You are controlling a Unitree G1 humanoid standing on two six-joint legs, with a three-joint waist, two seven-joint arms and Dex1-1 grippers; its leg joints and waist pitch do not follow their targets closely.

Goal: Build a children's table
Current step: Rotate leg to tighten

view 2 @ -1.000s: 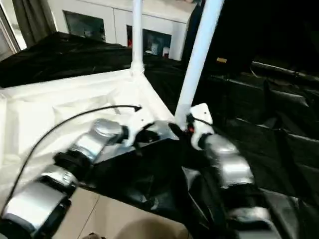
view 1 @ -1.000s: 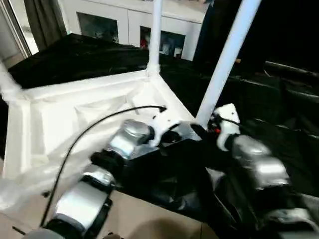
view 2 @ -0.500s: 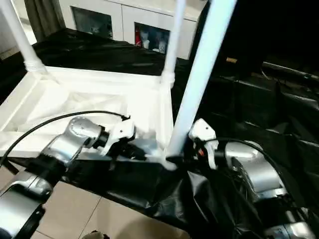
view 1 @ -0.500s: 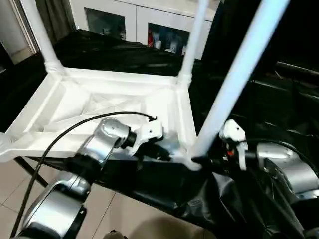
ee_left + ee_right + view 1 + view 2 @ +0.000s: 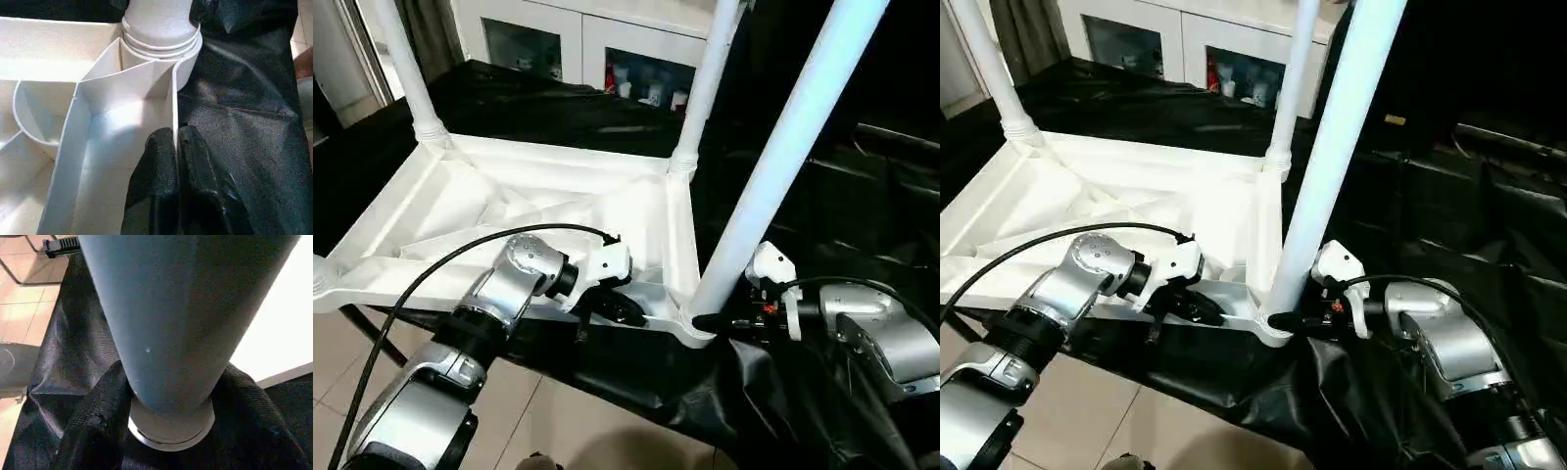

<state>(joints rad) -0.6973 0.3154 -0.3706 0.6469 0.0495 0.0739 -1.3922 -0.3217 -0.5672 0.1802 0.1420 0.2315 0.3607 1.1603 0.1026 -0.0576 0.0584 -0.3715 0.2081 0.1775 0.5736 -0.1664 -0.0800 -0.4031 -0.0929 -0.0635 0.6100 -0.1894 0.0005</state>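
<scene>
The white tabletop (image 5: 509,211) lies upside down, ribbed underside up, on black cloth. White legs stand in its far left corner (image 5: 406,69) and far right corner (image 5: 705,88). A third leg (image 5: 783,157) rises from the near right corner socket (image 5: 161,29). My left gripper (image 5: 619,309) is shut on the tabletop's near rim, its black fingers (image 5: 159,181) pinching the thin wall close to that corner. My right gripper (image 5: 707,321) is shut around the base of the near right leg (image 5: 181,308), one finger (image 5: 98,426) on each side.
A white glass-door cabinet (image 5: 597,49) stands at the back. Black cloth (image 5: 862,206) covers the surface under and to the right of the tabletop. Tiled floor (image 5: 558,421) lies below the near edge. A black cable (image 5: 431,284) arcs over my left forearm.
The table has turned, bringing the far left leg and more of the tabletop into view. Both grippers keep their holds on the rim and the near right leg.
</scene>
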